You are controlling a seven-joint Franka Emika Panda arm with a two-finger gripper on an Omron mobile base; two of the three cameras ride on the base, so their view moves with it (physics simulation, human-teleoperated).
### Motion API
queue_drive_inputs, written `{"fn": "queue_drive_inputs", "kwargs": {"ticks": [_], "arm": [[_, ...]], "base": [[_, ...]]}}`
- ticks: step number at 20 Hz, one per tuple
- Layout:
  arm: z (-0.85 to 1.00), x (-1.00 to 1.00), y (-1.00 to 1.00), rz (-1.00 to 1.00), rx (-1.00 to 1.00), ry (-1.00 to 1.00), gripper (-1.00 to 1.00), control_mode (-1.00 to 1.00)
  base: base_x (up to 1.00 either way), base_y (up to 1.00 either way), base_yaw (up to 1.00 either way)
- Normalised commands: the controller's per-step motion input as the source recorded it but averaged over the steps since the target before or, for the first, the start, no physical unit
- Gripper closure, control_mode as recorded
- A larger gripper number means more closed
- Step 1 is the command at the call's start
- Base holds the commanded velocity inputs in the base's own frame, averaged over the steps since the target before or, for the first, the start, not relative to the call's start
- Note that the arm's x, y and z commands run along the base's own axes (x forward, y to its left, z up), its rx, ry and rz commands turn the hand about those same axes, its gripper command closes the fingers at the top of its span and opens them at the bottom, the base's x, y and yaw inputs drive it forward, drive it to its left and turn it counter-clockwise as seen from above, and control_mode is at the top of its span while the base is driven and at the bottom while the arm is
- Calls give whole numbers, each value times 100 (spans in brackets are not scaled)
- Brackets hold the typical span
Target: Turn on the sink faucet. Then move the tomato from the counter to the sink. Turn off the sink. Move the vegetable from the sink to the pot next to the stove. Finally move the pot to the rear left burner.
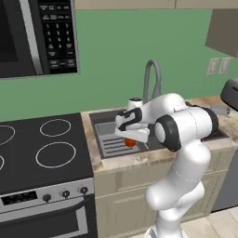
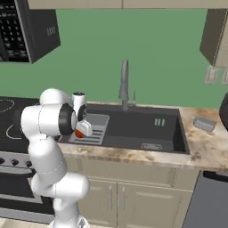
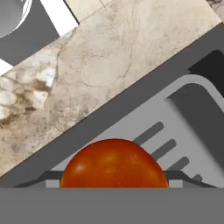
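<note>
The red-orange tomato [image 1: 131,143] [image 2: 78,133] [image 3: 113,164] sits between the fingers of my gripper [image 1: 131,139] [image 2: 80,131], which is shut on it. I hold it just above the light grey slotted tray [image 1: 111,148] [image 3: 144,127] at the left end of the dark sink [image 1: 104,118] [image 2: 133,127]. Behind the basin rises the grey gooseneck faucet [image 1: 151,76] [image 2: 124,80], and I see no water running from it. The marbled counter [image 1: 93,151] [image 3: 96,65] frames the sink. To the left lies the black stove [image 1: 42,148] [image 2: 6,120]. The pot is out of view.
A microwave [image 1: 37,37] [image 2: 26,31] hangs over the stove. A small grey block [image 2: 204,123] lies on the counter right of the sink, with a dark appliance [image 1: 231,93] beyond it. The drain grate [image 2: 151,146] is at the basin's front.
</note>
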Motion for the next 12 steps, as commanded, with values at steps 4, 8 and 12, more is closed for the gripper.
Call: {"fn": "queue_drive_inputs", "kwargs": {"ticks": [4,8,12], "arm": [[0,0,0,0,0,0,100,100],[0,0,0,0,0,0,100,100],[0,0,0,0,0,0,100,100]], "base": [[0,95,0],[0,93,0],[0,92,0]]}}
